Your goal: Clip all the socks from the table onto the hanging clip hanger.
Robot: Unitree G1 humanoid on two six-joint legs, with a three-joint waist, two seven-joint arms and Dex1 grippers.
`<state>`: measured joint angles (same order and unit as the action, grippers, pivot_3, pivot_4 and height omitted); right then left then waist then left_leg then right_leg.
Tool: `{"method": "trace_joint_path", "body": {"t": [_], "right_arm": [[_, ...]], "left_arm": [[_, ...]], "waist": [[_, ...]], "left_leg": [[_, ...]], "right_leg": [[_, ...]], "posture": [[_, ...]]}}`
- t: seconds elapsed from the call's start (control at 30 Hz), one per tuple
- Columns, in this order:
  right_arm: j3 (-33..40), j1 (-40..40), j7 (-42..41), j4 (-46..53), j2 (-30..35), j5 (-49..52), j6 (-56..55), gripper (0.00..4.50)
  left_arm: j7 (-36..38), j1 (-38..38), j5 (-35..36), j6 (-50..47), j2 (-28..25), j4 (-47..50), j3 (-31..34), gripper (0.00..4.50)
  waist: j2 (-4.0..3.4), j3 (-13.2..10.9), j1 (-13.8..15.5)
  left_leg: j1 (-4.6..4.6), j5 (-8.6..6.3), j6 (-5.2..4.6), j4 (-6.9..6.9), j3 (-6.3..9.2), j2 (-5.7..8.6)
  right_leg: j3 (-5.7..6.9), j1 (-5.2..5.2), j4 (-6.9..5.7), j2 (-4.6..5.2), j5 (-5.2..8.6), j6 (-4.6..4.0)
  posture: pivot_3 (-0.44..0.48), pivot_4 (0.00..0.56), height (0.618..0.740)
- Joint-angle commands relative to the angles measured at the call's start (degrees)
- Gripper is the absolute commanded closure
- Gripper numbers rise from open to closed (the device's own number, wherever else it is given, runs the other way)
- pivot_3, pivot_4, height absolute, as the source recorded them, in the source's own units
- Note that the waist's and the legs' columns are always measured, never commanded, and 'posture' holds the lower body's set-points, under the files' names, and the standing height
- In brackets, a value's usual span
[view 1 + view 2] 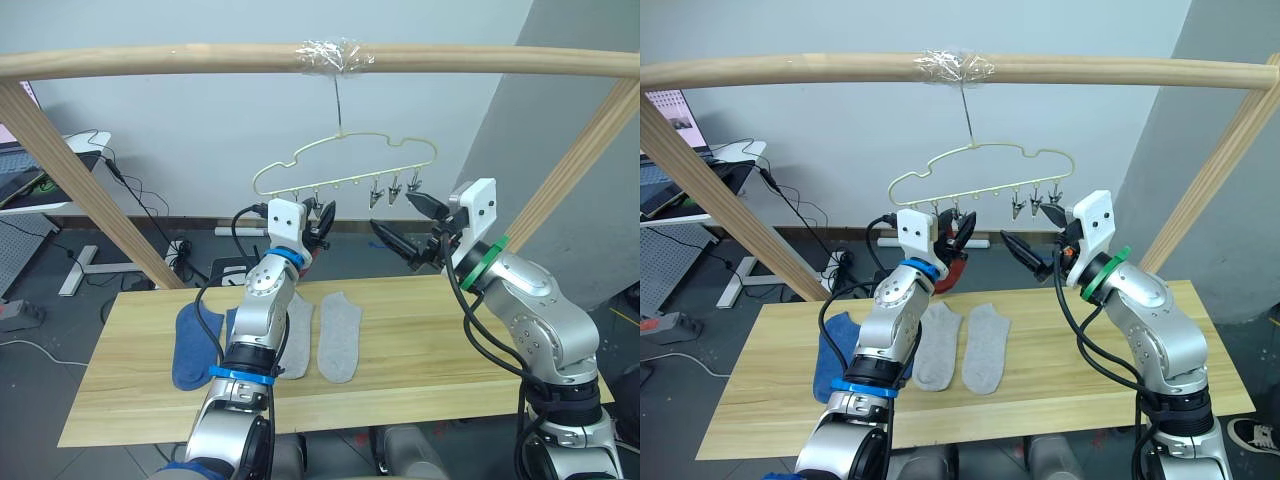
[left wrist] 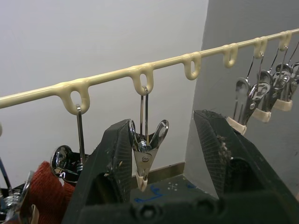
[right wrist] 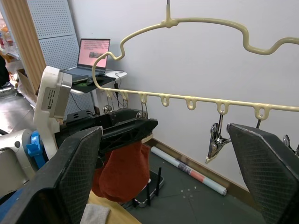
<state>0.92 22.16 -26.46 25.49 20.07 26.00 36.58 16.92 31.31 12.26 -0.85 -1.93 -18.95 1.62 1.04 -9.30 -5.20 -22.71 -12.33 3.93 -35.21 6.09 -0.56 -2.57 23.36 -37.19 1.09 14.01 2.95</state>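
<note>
Beneath the clip hanger (image 1: 345, 165), both claws gape, apart.

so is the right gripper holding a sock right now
No, the right gripper is open with nothing between its fingers; the rust red sock hangs at the clip hanger by the left gripper.

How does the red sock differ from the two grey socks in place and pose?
The red sock hangs from the clip hanger, beside the left gripper; the grey socks lie on the table. The red sock droops downward, bunched; the grey socks lie flat and spread out, side by side. The red sock is held by a clip; the grey ones are free, not yet clipped. All are short knit socks.
</note>
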Motion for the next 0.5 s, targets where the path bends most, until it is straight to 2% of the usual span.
{"method": "trace_joint_path", "body": {"t": [0.03, 0.13, 0.23, 0.37, 0.5], "right_arm": [[1.1, 0.8, 0.2, 1.7, 0.2, 1.0, -0.4, 0.00], [1.1, 0.7, 0.3, 1.7, 0.2, 1.1, -0.4, 0.00], [1.0, 0.7, 0.3, 1.7, 0.2, 1.1, -0.4, 0.00], [1.0, 0.7, 0.3, 1.8, 0.2, 1.2, -0.3, 0.00], [0.9, 0.7, 0.3, 1.8, 0.1, 1.2, -0.2, 0.00]], "left_arm": [[0.0, 1.5, -0.6, 1.0, 0.0, 0.4, 0.0, 2.21], [0.0, 1.5, -0.5, 1.1, 0.1, 0.3, 0.1, 2.21], [-0.2, 1.7, -0.1, 0.9, 0.3, 0.1, 0.5, 2.74], [-0.9, 2.2, 0.8, -0.1, 1.0, 0.0, 1.2, 3.86], [-0.8, 2.1, 1.1, -0.6, 1.3, 0.2, 1.5, 4.42]], "waist": [[0.00, 0.0, 0.0], [0.00, 0.0, 0.0], [0.00, 0.0, 0.0], [0.00, 0.0, 0.0], [0.00, 0.0, 0.0]], "left_leg": [[0.00, 0.00, 0.00, 0.00, 0.00, 0.00], [0.01, 0.00, 0.00, 0.00, 0.00, 0.00], [0.01, 0.00, 0.00, 0.00, 0.00, 0.00], [0.01, 0.00, 0.00, -0.01, 0.00, 0.00], [0.04, 0.00, 0.00, -0.01, 0.00, 0.00]], "right_leg": [[0.00, 0.00, 0.00, 0.00, 0.00, 0.00], [0.00, 0.00, -0.01, 0.00, 0.00, 0.00], [0.00, 0.00, -0.01, 0.00, 0.00, 0.00], [0.00, -0.01, -0.01, 0.00, 0.00, 0.00], [0.00, -0.05, -0.01, 0.00, 0.00, 0.00]], "posture": [[-0.163, 0.144, 0.740], [-0.163, 0.144, 0.740], [-0.163, 0.144, 0.740], [-0.162, 0.145, 0.740], [-0.162, 0.145, 0.740]]}}
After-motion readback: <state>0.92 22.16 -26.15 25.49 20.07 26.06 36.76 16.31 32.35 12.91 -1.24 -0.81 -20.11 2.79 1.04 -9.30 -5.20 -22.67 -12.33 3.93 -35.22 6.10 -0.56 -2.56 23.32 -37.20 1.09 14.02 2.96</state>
